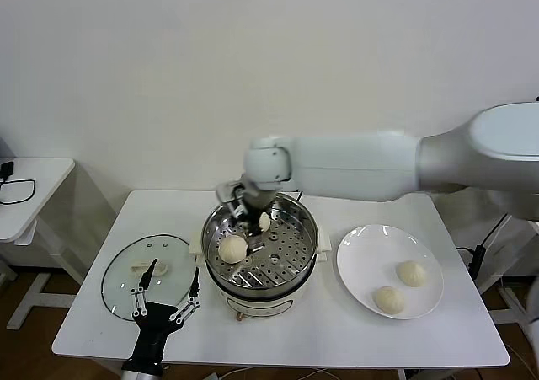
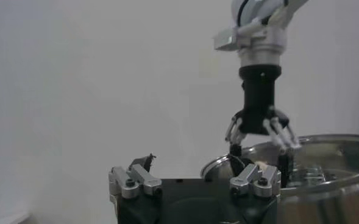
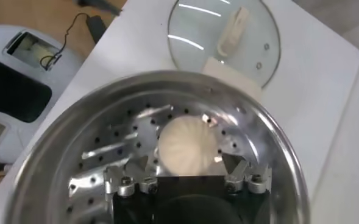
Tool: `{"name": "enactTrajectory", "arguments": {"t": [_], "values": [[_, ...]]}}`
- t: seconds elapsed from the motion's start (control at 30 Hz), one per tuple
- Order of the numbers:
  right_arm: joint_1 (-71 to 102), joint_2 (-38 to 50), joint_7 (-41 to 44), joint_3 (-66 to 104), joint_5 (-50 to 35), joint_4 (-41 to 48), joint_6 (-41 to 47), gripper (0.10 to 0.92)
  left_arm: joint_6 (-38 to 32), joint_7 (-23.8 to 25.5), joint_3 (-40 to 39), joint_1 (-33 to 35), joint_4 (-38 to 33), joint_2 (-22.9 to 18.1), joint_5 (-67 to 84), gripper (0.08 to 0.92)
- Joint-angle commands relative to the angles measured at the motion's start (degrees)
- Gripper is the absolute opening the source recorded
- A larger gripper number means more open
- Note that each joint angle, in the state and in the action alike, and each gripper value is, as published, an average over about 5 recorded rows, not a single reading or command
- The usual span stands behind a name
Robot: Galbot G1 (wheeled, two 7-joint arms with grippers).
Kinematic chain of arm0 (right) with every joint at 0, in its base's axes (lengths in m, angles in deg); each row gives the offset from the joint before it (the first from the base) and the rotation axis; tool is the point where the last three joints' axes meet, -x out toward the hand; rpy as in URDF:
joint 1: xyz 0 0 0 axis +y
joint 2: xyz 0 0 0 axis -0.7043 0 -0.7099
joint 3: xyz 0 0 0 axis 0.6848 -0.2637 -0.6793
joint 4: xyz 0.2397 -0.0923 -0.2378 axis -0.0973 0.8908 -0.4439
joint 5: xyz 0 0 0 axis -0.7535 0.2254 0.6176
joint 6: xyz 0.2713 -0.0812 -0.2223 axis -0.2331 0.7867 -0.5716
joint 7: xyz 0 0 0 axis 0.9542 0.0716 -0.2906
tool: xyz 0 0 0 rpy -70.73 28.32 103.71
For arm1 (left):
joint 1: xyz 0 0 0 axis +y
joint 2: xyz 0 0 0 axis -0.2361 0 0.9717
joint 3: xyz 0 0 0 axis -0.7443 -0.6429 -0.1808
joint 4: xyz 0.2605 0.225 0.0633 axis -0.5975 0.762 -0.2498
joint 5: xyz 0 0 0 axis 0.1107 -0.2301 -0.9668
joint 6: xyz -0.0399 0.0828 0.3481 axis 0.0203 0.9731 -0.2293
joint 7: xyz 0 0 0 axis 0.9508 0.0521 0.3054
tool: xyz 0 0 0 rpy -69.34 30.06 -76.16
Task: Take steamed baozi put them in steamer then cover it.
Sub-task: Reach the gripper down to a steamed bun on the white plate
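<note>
The steamer (image 1: pixel 308 222) stands mid-table with two baozi on its perforated tray, one at the left front (image 1: pixel 232 248) and one further back (image 1: pixel 264 221). My right gripper (image 1: pixel 252 225) reaches down inside the steamer, next to the rear bun. In the right wrist view its fingers (image 3: pixel 231 165) are spread wide with a baozi (image 3: pixel 187 145) lying on the tray between them, untouched. Two more baozi (image 1: pixel 411 273) (image 1: pixel 388 299) lie on the white plate (image 1: pixel 362 254). The glass cover (image 1: pixel 126 287) lies flat left of the steamer. My left gripper (image 1: pixel 173 283) is open and empty over the cover's near edge.
A small white side table (image 1: pixel 29 186) with a black cable stands at the far left. The left wrist view shows the steamer's rim (image 2: pixel 337 146) and my right gripper (image 2: pixel 258 155) above it. The wall is close behind the table.
</note>
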Motion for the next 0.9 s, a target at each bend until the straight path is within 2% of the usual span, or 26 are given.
{"name": "enactTrajectory", "arguments": {"t": [0.03,0.17,0.37,0.63,0.9], "values": [[-4.8,21.3,8.6,2.5,7.1,-7.5,-4.0,0.823,0.2,0.0,-0.1,0.1,-0.2,0.0,-0.3,0.823],[-3.5,29.4,12.9,2.3,10.6,-6.3,-8.0,0.823,0.2,0.1,-0.2,0.1,-0.4,0.0,-0.5,0.823],[6.2,35.9,16.5,3.8,16.2,-2.2,-13.1,0.823,0.2,0.1,-0.4,0.4,-0.5,-0.2,-0.9,0.823],[24.9,36.7,15.7,11.7,23.7,3.2,-15.1,0.823,0.5,0.0,0.1,0.6,-0.8,-0.4,-1.0,0.823],[31.4,34.8,15.2,14.9,25.4,5.5,-15.0,0.823,0.6,0.0,0.2,0.6,-0.4,-0.5,-1.0,0.823]]}}
